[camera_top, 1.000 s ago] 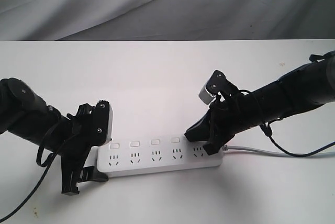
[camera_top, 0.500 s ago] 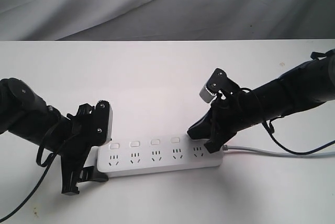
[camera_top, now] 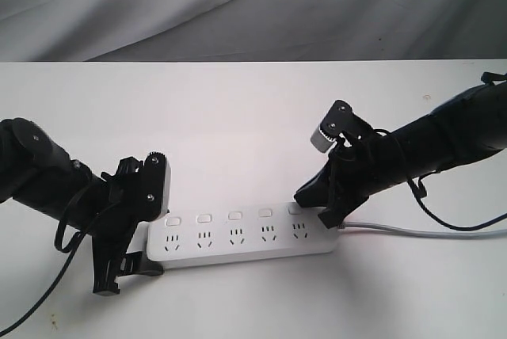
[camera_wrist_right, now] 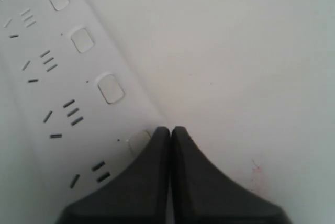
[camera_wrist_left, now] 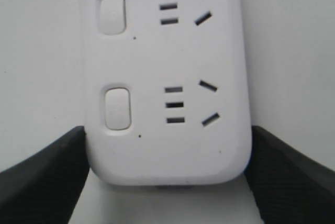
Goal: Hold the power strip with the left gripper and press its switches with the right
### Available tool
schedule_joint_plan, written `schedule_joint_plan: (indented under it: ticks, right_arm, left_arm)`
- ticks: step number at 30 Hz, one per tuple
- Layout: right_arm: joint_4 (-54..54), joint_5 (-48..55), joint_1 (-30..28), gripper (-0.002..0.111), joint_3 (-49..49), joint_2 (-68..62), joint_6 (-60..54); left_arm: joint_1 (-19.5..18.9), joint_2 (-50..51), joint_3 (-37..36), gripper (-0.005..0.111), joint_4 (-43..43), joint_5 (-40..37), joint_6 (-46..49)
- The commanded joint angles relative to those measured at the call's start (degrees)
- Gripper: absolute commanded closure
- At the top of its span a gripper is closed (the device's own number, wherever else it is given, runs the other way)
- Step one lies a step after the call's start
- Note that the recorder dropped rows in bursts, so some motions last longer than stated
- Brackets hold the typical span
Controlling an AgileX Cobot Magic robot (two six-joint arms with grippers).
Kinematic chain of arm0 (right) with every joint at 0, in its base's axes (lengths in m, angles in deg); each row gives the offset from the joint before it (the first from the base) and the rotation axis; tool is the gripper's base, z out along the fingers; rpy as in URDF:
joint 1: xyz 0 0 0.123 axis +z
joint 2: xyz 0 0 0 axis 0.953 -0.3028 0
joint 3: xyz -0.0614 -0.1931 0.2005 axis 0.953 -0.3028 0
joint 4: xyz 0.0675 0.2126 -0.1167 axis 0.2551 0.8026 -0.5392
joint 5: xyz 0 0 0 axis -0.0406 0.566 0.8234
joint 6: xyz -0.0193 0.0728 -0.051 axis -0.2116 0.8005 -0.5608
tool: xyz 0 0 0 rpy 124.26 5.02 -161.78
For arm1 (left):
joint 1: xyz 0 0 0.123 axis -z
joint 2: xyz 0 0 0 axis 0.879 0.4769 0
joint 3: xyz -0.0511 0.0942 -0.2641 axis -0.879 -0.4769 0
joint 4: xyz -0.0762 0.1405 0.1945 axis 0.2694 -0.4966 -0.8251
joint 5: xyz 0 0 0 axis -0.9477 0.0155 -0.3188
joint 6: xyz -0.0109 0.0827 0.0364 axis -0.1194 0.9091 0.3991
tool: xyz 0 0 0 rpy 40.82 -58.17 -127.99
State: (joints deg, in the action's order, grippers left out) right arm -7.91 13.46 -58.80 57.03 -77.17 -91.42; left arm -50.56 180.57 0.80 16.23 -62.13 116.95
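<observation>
No text, brand, number or sign can be read in any view. The power strip [camera_top: 238, 250] has a plain white face, and its switches [camera_wrist_left: 116, 108] look blank, with only socket slots beside them.

We see a white power strip [camera_top: 238, 242] with white switches [camera_top: 234, 215] and dark socket slots [camera_wrist_left: 172, 104], trailing a grey cord [camera_top: 380, 228] across a white worktop [camera_top: 253, 117]. We find the left tool [camera_top: 157, 232] and the right tool [camera_top: 315, 208] black, and the draped backdrop [camera_top: 238, 6] grey.
</observation>
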Motion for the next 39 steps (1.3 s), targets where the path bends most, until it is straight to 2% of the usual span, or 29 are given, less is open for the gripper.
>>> schedule_joint_plan:
  ticks: [1, 14, 32, 39]
  right_arm:
    - [-3.73, 1.83, 0.61, 0.108, -0.48, -0.34, 0.59]
    - [-2.32, 1.22, 0.72, 0.108, -0.48, -0.34, 0.21]
    - [-6.43, -2.4, 1.84, 0.108, -0.48, -4.19, 3.33]
    - [0.16, 5.36, 1.84, 0.108, 4.27, -0.11, 3.33]
  left_arm:
    - [0.27, -0.12, 0.14, 0.052, -0.16, 1.23, 0.29]
    - [0.27, -0.12, 0.14, 0.052, -0.16, 1.23, 0.29]
    - [0.27, -0.12, 0.14, 0.052, -0.16, 1.23, 0.29]
    - [0.27, -0.12, 0.14, 0.052, -0.16, 1.23, 0.29]
